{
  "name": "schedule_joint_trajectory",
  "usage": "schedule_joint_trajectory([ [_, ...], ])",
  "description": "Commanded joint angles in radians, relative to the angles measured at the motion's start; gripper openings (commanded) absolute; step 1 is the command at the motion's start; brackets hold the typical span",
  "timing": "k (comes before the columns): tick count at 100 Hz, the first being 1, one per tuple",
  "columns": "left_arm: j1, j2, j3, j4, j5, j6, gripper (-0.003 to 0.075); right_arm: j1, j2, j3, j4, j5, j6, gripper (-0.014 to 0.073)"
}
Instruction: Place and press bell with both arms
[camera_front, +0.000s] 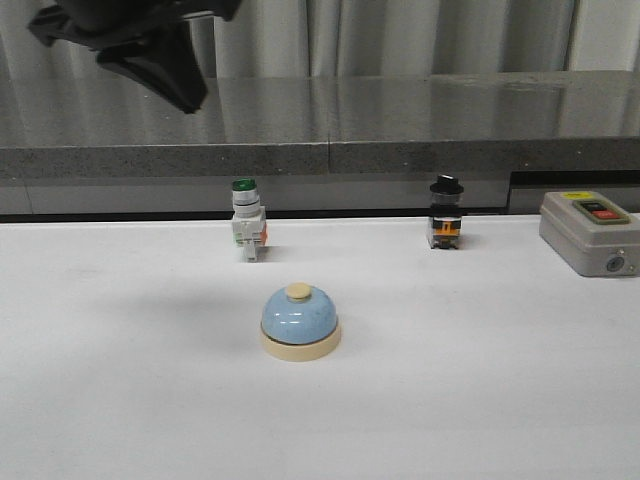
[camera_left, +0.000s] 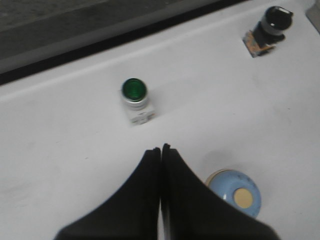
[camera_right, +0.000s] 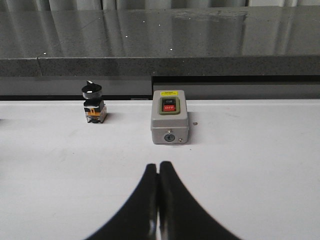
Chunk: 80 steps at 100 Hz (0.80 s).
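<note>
The small desk bell (camera_front: 300, 321), glossy light-blue dome on a cream base with a cream button, stands upright on the white desk (camera_front: 120, 400) near centre, untouched. The left pincer (camera_left: 161, 149) hangs high above, fingers pressed together, empty; the right pincer (camera_right: 159, 165) likewise closed and empty. Pressing well calls for a straight descent onto the button. The green-capped white switch (camera_front: 247, 230), black-knobbed switch (camera_front: 446, 212) and grey switch box (camera_front: 590, 232) stand farther back, well apart, obstructing nothing.

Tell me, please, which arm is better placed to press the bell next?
Probably the left. Its shut claw hangs raised near the bell, which shows beside it in the left wrist view. The right claw, also shut, faces the grey switch box, with no bell in view.
</note>
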Motion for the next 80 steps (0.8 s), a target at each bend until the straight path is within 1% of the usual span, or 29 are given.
schedule_joint_trajectory([
  [1, 0.051, -0.095, 0.022, -0.017, -0.075, -0.008, -0.0019, -0.007, -0.009, -0.001, -0.012, -0.074, 0.000, -0.0068],
  [23, 0.175, -0.246, 0.192, -0.020, -0.136, -0.008, -0.0019, -0.007, -0.009, -0.001, -0.012, -0.074, 0.000, -0.0068],
  [37, 0.238, -0.378, 0.325, -0.024, -0.194, -0.008, -0.0019, -0.007, -0.009, -0.001, -0.012, -0.074, 0.000, -0.0068],
  [51, 0.290, -0.505, 0.431, -0.024, -0.212, -0.008, -0.0019, -0.007, -0.009, -0.001, -0.012, -0.074, 0.000, -0.0068],
  [65, 0.310, -0.633, 0.525, -0.024, -0.219, -0.008, -0.0019, -0.007, -0.009, -0.001, -0.012, -0.074, 0.000, -0.0068],
  [80, 0.310, -0.790, 0.628, -0.026, -0.270, -0.008, -0.0019, -0.007, -0.009, -0.001, -0.012, -0.074, 0.000, -0.0068],
])
